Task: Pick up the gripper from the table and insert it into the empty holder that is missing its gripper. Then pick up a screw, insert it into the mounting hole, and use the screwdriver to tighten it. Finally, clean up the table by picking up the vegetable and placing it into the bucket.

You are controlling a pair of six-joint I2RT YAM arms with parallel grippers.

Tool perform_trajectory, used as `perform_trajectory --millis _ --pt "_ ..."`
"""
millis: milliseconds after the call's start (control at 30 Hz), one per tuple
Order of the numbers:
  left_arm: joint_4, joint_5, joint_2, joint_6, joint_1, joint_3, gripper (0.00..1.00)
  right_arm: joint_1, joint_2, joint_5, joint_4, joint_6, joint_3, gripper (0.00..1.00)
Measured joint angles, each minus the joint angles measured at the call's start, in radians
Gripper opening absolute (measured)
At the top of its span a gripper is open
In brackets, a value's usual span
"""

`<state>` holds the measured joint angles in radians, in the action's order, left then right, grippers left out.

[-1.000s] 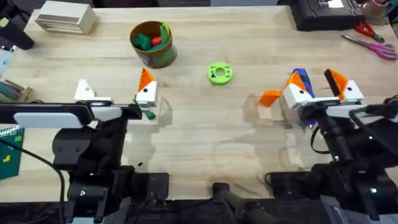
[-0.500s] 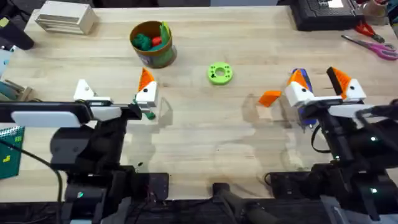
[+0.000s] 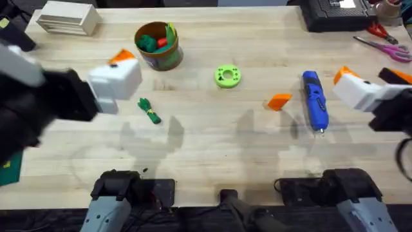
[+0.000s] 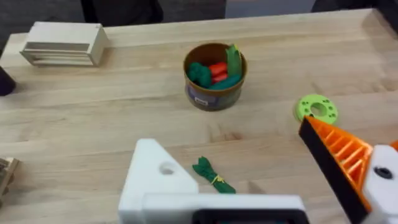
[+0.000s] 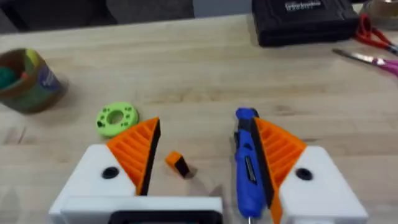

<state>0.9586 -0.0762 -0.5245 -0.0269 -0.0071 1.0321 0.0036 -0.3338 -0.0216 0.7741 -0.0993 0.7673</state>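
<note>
Overhead: loose orange gripper (image 3: 279,101) lies right of centre on the table (image 3: 206,145), just left of the screwdriver (image 3: 315,100). Bucket (image 3: 156,45) upper left; green vegetable (image 3: 149,111) below it. Left gripper (image 4: 261,177) raised at left edge, open, empty, holder (image 4: 155,177) bare. Right gripper (image 5: 205,158) raised at right edge, open, empty. Table centre bare.
</note>
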Motion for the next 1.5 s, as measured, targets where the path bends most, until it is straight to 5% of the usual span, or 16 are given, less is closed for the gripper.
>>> perform_trajectory --millis 267,300,367,400,533,600,867,1033,1067,1267,1500 --pt "0.019 -0.014 -0.074 -0.005 0.0 0.117 0.987 0.0 -0.091 0.0 0.061 0.004 0.088 0.84" --pt "0.019 -0.027 -0.075 -0.006 0.0 0.117 0.643 0.0 -0.091 0.0 0.077 0.007 0.088 0.84" --pt "0.019 -0.037 -0.075 -0.007 0.0 0.117 0.312 0.0 -0.091 0.0 0.096 0.007 0.088 0.84" --pt "0.02 -0.038 -0.075 -0.016 0.0 0.117 0.235 0.0 -0.091 0.0 0.106 0.007 0.088 0.84" --pt "0.015 -0.044 -0.075 -0.014 0.0 0.117 0.847 0.0 -0.091 0.0 0.151 0.008 0.088 0.84" --pt "0.014 -0.048 -0.075 -0.01 0.0 0.117 0.977 0.0 -0.091 0.0 0.175 0.01 0.088 0.84" --pt "0.093 -0.08 -0.075 -0.009 0.0 0.117 0.987 0.0 -0.091 0.0 0.311 0.011 0.088 0.84" --pt "-0.01 -0.222 -0.075 -0.02 0.0 0.06 0.987 0.0 -0.091 0.0 0.368 0.014 0.088 0.841" --pt "-0.158 -0.347 -0.071 -0.031 0.0 -0.061 0.987 0.0 -0.091 0.0 0.395 0.015 0.088 0.84" --pt "-0.59 -0.618 0.016 -0.037 -0.004 -0.418 0.987 0.0 -0.091 0.0 0.397 0.017 0.088 0.84" --pt "-0.885 -0.689 0.325 0.059 -0.103 -0.759 0.987 0.0 -0.091 0.0 0.397 0.018 0.088 0.84"
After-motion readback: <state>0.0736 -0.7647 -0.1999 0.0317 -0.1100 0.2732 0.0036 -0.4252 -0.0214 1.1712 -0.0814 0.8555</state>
